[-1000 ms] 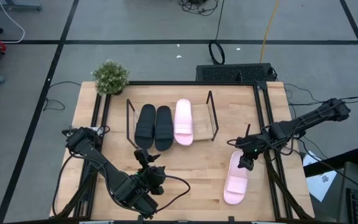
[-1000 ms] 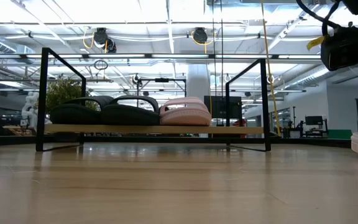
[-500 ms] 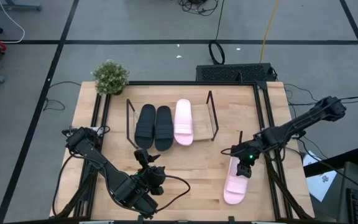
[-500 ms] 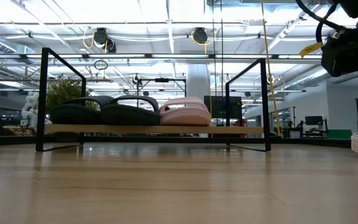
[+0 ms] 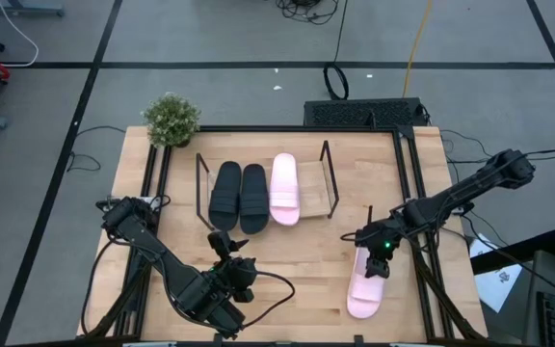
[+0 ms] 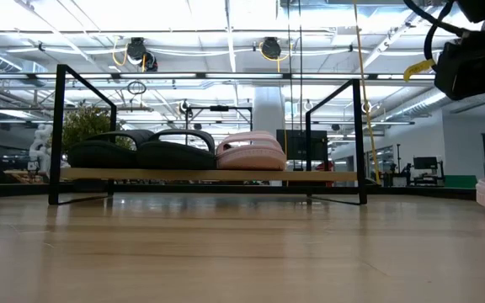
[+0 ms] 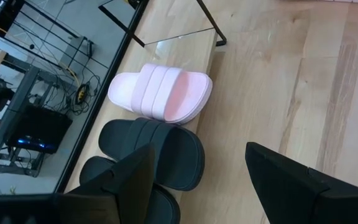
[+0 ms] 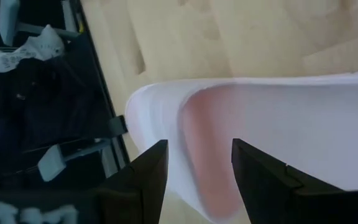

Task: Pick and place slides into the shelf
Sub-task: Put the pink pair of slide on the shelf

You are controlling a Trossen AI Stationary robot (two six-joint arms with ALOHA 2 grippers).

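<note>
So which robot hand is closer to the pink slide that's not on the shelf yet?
The right hand: it hovers directly over the loose pink slide, fingers open. The left hand waits farther away, in front of the shelf.

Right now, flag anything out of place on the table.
One pink slide lies alone on the table's right side, off the shelf, which holds the other three. The right gripper, open, hangs over it. Nothing else stands out.
</note>
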